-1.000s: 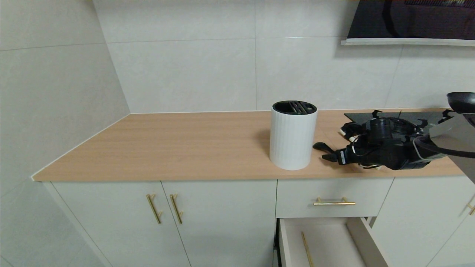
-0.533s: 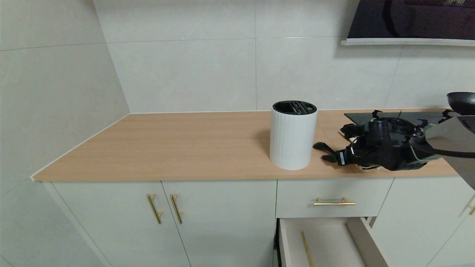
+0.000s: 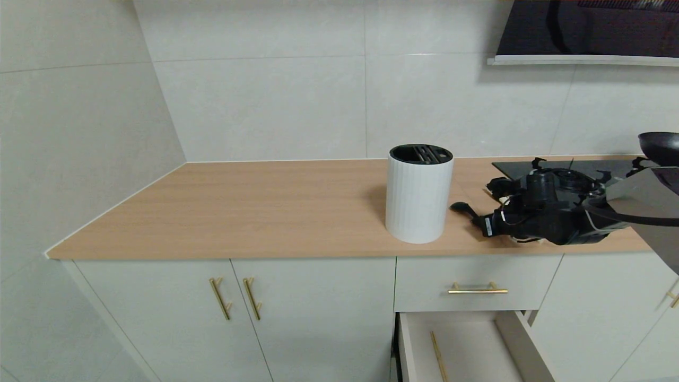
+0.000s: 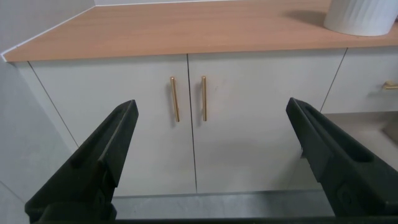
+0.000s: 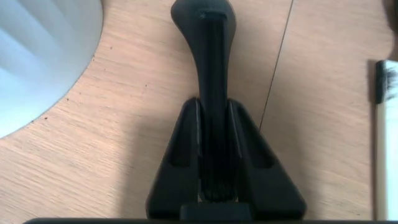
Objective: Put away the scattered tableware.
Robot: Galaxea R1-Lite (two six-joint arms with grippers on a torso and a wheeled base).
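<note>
Two black fingers of the right gripper (image 5: 204, 25) are closed on a black handle, which can be seen between them. They lie low over the light wood-grain countertop (image 3: 265, 207), but whether the tips touch the surface cannot be told. In the head view this right gripper (image 3: 460, 207) points toward the tall white ribbed cylindrical holder with a black slotted top (image 3: 419, 196). The holder stands upright on the countertop, on the robot's left of the fingertips and just beside them, with a narrow gap between the two. In the right wrist view the holder's rounded white wall (image 5: 37, 56) sits close to the clenched fingertips.

A slim white utensil with a dark end (image 5: 382, 137) lies flat on the countertop just beside the right gripper, apart from the fingers. What kind of utensil it is cannot be told.

The left gripper (image 4: 209, 109) is spread wide, its fingers (image 4: 93, 168) far apart and holding nothing. It faces the white cabinet doors with thin gold handles (image 4: 186, 99) below the countertop's edge, well apart from the holder.

A black gas hob (image 3: 575, 172) sits on the countertop behind the right arm. A white drawer (image 3: 509, 339) under the counter is pulled open.
</note>
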